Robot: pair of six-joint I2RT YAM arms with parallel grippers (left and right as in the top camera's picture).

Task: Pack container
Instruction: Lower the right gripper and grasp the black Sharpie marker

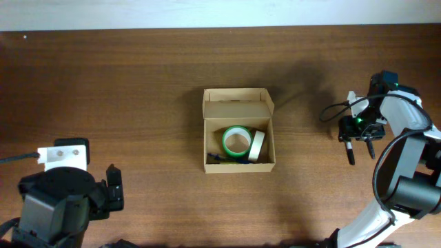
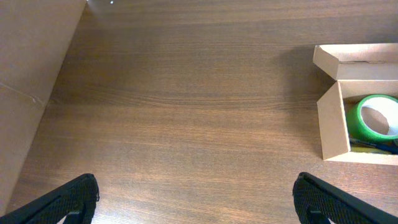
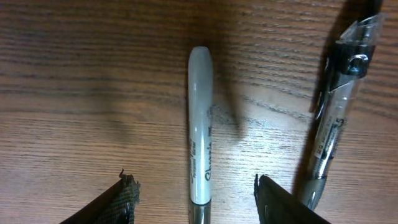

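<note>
The container (image 1: 239, 164) is a small tan cardboard box at the table's middle, with its flap lid (image 1: 238, 110) open at the back. Inside lie a green tape roll (image 1: 236, 141), a cream tape roll (image 1: 257, 146) and a dark pen-like item (image 1: 215, 158). The box also shows in the left wrist view (image 2: 333, 121). My right gripper (image 1: 358, 132) is open at the far right, low over the table. Its fingers (image 3: 196, 199) straddle a silver marker (image 3: 200, 124) without touching it. A clear pen (image 3: 336, 118) lies just right of it. My left gripper (image 2: 196, 199) is open and empty at the front left.
In the overhead view the marker (image 1: 350, 153) and the pen (image 1: 370, 147) lie side by side on the wood. A tan cardboard surface (image 2: 31, 81) rises along the left edge of the left wrist view. The right arm's cable (image 1: 334, 110) loops near its gripper.
</note>
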